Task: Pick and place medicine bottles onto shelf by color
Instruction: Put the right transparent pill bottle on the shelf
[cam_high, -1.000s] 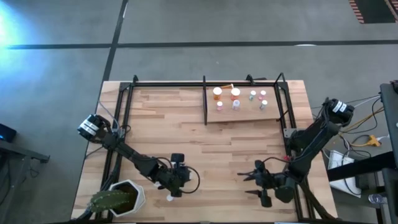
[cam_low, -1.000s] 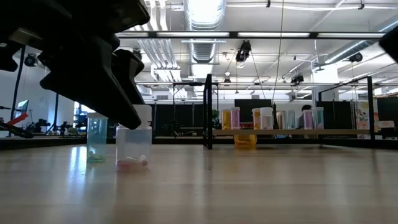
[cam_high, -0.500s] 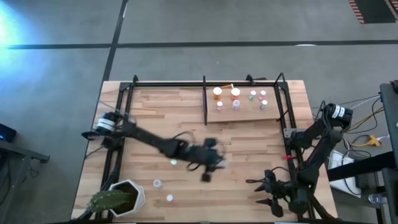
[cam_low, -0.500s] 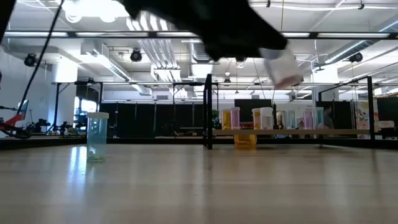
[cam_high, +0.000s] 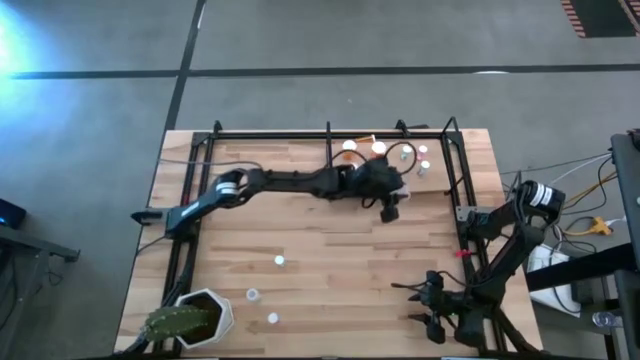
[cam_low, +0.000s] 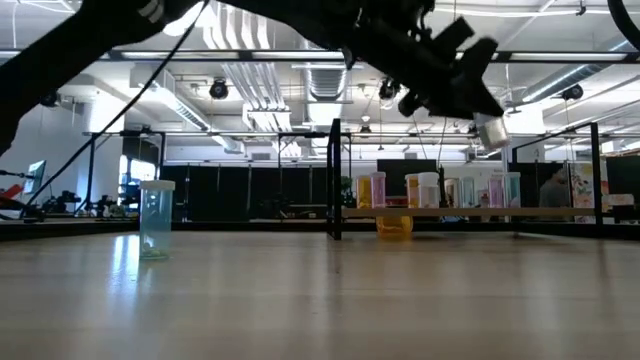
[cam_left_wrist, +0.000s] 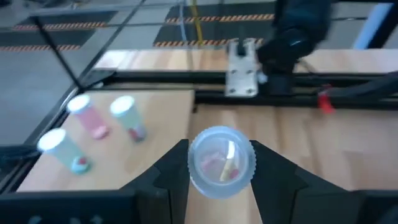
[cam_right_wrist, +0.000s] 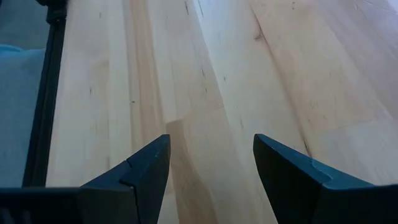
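Left gripper (cam_high: 388, 203) holding bottle (cam_left_wrist: 221, 161), over shelf (cam_left_wrist: 155, 118)

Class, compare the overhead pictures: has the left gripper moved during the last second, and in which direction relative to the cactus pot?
Yes. The left gripper, shut on a bottle, has moved away from the cactus pot to the shelf at the table's far side.

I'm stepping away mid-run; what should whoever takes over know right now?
Left gripper is shut on a pink-pill bottle, carried above the shelf.
Right gripper is open, idle over bare table at its near right corner.
Done: several bottles already stand on the shelf.
Left: place the held bottle, then fetch the three loose bottles near the cactus.
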